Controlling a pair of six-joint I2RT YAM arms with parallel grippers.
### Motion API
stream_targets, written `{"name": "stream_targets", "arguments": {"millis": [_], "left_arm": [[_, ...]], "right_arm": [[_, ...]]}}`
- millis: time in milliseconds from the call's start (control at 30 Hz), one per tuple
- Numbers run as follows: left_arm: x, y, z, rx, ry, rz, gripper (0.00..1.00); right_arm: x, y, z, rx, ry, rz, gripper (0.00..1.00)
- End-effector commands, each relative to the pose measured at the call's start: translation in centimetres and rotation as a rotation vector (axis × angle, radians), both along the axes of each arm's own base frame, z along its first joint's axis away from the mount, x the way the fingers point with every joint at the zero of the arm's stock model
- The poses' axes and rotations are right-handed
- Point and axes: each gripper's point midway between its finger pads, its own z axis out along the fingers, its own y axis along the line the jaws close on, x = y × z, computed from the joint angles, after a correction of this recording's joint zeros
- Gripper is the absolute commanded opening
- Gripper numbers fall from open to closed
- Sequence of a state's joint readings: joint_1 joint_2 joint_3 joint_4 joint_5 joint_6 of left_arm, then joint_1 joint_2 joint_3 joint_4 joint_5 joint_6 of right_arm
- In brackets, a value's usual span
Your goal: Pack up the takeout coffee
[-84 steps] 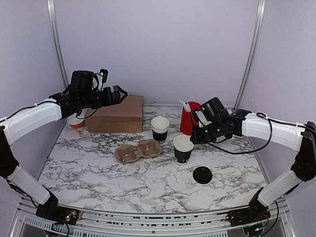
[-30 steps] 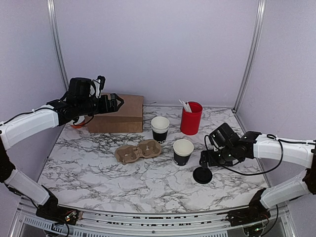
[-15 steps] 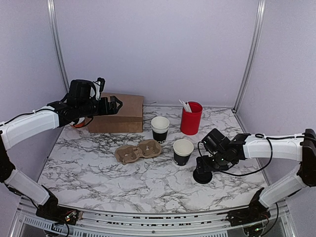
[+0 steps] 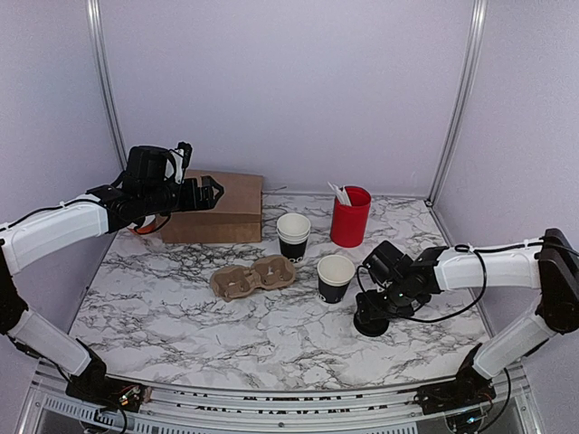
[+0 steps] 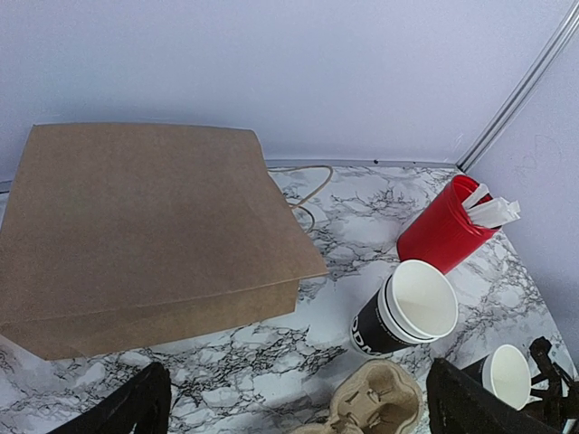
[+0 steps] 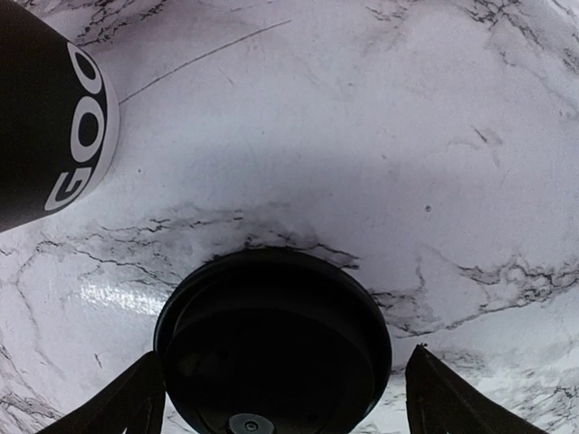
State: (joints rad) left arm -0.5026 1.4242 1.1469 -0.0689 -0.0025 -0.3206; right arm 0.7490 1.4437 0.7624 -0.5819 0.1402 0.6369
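- While the right gripper (image 6: 282, 384) sits low over the table (image 4: 226, 334), its jaws stand wide apart, one finger on each side of the round black lid (image 6: 271, 334).
- Nothing is clamped. On one side a strip of marble shows between the lid and the finger. On the other the finger is so near the rim that I cannot tell whether they touch.
- The lid lies flat on the table, off the cup and just to its right in the overhead view.
- The takeout coffee cup (image 4: 335, 278) stands upright near the middle of the table, its top uncovered. It has a white rim and a black wall with white lettering, of which the right wrist view shows "GOO".
- The left gripper (image 4: 210, 192) hangs in the air at the back left, jaws fully spread and holding nothing, by the brown paper bag (image 5: 136, 226).
- Behind the coffee stand a stack of lidless cups (image 4: 293, 235) and a red cup (image 4: 350, 217). A cardboard carrier (image 4: 253, 277) lies to its left.
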Motion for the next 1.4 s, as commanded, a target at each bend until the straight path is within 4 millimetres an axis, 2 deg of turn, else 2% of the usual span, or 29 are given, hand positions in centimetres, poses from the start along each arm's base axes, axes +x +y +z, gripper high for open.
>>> {"name": "stream_targets", "arguments": {"millis": [0,233,433,733,967,1367], "left_arm": [[-0.2,0.3,0.7,0.008,-0.027,0.003,0.99],[-0.2,0.4,0.7,0.016,-0.027,0.006,0.99],[-0.3,0.3,0.6,0.014,-0.024,0.003,0.99],[-0.2,0.1,0.2,0.011,-0.010,-0.004,0.99],[-0.2,0.0,0.2,0.009,-0.008,-0.007,0.99],[-0.2,0.0,0.1,0.006,-0.003,-0.007,0.99]], "right_arm": [[0.9,1.4,0.8,0.029,-0.029,0.000,0.88],[0.6,1.8,0.2,-0.029,-0.018,0.009,0.86],[0.1,1.0,-0.1,-0.066,-0.001,-0.022,0.82],[0.3,1.2,2.0,-0.055,-0.028,-0.034,0.81],[-0.2,1.1,1.6,-0.056,-0.015,-0.035,0.81],[-0.6,1.6,-0.1,-0.040,0.016,-0.031,0.74]]}}
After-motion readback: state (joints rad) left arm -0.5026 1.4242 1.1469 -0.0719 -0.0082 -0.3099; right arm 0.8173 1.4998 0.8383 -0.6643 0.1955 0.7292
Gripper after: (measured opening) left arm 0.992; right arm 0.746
